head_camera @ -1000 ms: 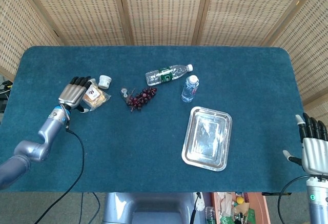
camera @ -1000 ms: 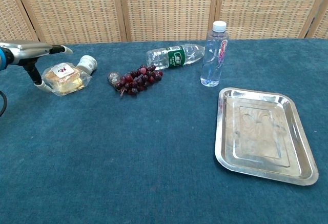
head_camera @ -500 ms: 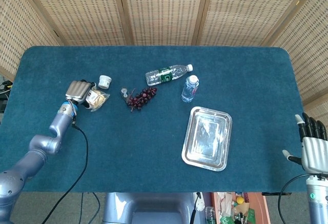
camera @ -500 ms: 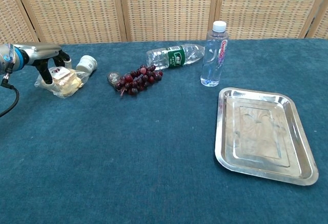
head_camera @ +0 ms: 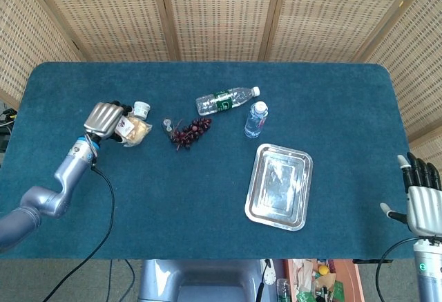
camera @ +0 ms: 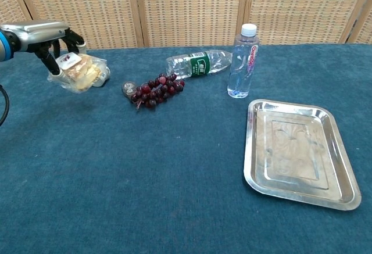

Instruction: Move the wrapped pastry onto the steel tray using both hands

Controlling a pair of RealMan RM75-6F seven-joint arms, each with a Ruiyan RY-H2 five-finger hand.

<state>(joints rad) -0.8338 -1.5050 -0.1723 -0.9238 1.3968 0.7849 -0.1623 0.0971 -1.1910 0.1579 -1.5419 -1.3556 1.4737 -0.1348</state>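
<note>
The wrapped pastry, a tan bun in clear plastic with a white label, hangs a little above the cloth at the table's left. My left hand grips it from above with fingers curled round it. The steel tray lies empty at the right front. Off the table's right front corner, my right hand is held with fingers spread and holds nothing; the chest view does not show it.
A small white cup stands just behind the pastry. A bunch of dark grapes lies mid-table, with a lying bottle and an upright bottle behind the tray.
My left hand has closed on the pastry and lifted it off the cloth, a little toward the back. The right hand has stayed still.
</note>
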